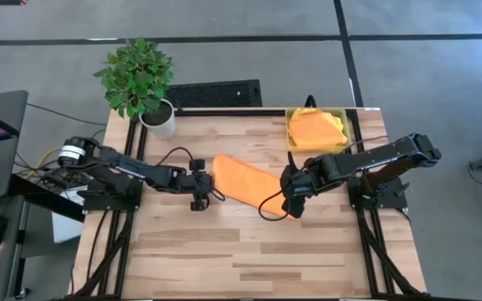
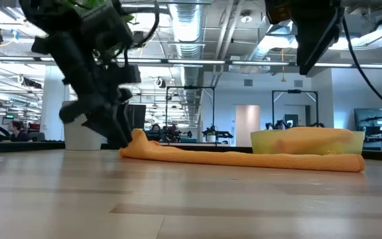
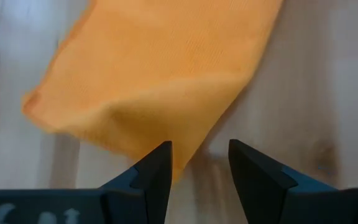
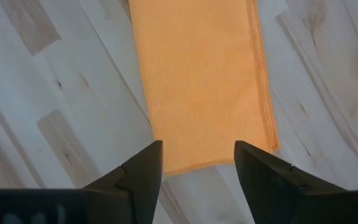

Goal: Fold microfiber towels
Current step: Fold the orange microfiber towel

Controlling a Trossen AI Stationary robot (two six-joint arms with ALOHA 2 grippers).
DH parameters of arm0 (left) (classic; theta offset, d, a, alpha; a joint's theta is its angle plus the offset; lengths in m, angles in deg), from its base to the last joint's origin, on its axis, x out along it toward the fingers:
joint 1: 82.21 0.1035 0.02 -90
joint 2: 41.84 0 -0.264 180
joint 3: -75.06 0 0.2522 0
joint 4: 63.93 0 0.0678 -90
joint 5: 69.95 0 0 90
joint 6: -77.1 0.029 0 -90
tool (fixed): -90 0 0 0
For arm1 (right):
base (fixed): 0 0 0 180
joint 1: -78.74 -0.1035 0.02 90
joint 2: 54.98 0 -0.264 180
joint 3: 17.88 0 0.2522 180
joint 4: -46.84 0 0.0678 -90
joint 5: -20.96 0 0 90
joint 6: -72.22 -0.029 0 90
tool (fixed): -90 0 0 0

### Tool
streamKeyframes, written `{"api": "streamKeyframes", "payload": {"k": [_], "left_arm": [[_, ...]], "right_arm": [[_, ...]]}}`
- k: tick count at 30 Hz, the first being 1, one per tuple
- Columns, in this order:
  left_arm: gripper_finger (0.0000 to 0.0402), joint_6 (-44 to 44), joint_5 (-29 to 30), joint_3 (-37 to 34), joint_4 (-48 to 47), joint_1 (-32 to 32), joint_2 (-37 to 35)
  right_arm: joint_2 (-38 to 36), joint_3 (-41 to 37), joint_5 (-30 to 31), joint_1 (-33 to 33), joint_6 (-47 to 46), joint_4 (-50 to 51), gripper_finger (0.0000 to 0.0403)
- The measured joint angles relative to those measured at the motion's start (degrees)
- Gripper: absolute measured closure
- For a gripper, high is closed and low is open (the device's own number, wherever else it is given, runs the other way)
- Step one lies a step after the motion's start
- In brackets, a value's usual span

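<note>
I'd grip the soft orange folded towel [image 1: 245, 181] squarely — left tool [image 3: 199, 163] and right tool [image 4: 198, 163] both open over its ends.

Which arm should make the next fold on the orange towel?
Left, probably: the left gripper is open right at the orange towel's raised corner; the right gripper hangs open above the flat end.
</note>
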Motion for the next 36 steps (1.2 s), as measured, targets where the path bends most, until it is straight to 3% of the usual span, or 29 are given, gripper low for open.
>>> {"api": "streamKeyframes", "payload": {"k": [7,12,16,20,29,36], "left_arm": [[0.0250,1.37,3.15,1.10,2.30,0.18,7.09],[0.0260,1.38,5.28,2.89,2.18,0.31,7.94],[0.0309,2.72,7.80,4.00,0.81,0.58,8.24],[0.0387,2.74,8.60,5.81,0.92,0.51,8.16],[0.0400,14.36,-1.30,15.95,1.86,0.00,8.94],[0.0401,18.03,-4.16,26.69,1.93,-2.00,18.46]], "right_arm": [[0.00,0.01,-0.02,0.00,-0.02,-0.40,0.0182],[0.00,0.02,-0.02,0.00,-0.44,-0.61,0.0182],[0.00,0.01,-0.02,0.00,-0.46,-0.59,0.0182],[0.00,0.01,-0.02,0.00,-0.53,0.03,0.0182],[-2.22,0.11,1.36,0.02,-1.55,2.80,0.0182],[-5.46,0.02,1.89,0.39,-1.55,4.46,0.0182]]}}
